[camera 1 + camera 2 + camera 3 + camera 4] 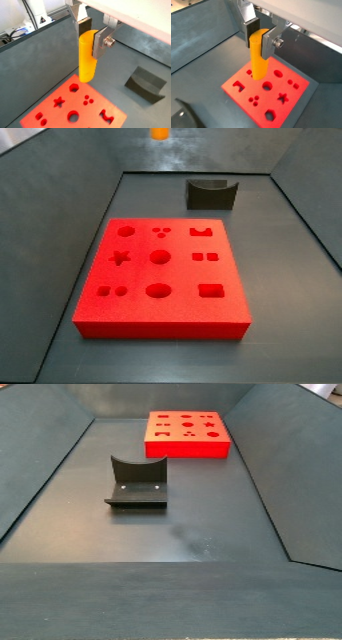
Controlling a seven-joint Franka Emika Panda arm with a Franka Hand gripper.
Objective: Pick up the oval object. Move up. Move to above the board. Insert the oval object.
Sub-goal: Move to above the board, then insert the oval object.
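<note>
One bin floor (187, 524): we see dark grey sheet walled on all sides, carrying everything else.
Board (160, 278): we find the red slab lying flat on the floor, its top cut with a grid of recesses, among them a star, circles and squares; in a side view (186, 433) it sits at the far end of the bin, well apart from the fixture.
Fixture (136, 482): we see a dark L-shaped bracket on its base plate, standing on the floor apart from the board; it also shows in a side view (210, 194) and in a wrist view (147, 84).
Gripper (93, 37): we see it raised above the board in both wrist views (262, 39), its silver plates closed against the upper end of the peg.
Oval object (87, 55): we see the orange-yellow peg hanging upright between the plates, its top clamped, its lower end free in the air over the red surface (259, 55); in a side view only an orange tip shows at the upper edge (160, 132).
Contact with board: we see that the peg's lower end does not touch the slab.
</note>
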